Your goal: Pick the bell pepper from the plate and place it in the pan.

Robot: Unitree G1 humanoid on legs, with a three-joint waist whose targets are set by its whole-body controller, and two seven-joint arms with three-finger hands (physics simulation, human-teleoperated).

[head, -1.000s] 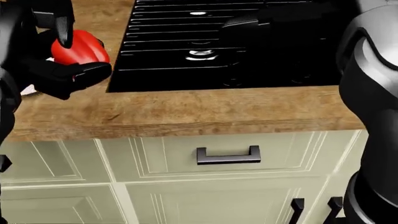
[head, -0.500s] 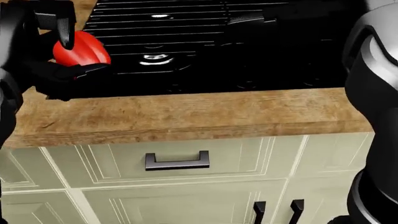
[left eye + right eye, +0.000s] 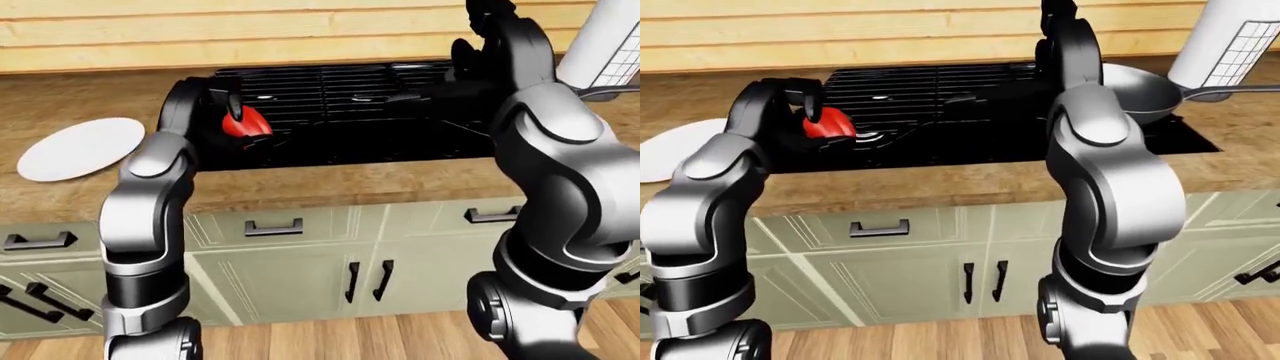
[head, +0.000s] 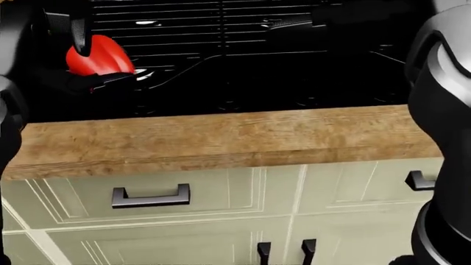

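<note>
left hand (image 4: 77, 61) clamped round red bell pepper (image 4: 99, 57), upper left of head view, over left part of black stove (image 3: 330, 112); white plate (image 3: 82, 148) bare at far left on wooden counter (image 4: 221, 141); grey pan (image 3: 1138, 94) upper right; right hand (image 3: 1060, 19) raised, fingers' state unclear

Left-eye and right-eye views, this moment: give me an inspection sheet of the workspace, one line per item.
Surface: wooden counter with a black stove set into it.
Job's things: red bell pepper held over the stove's left part; white plate bare, at left; grey pan at the stove's right.
Clutter: white cylinder beside the pan.
Grippers: left hand closed round the pepper; right hand raised, fingers unclear.
Cables: nothing seen.
Surroundings: pale cabinets, wood-plank wall, wooden floor.
</note>
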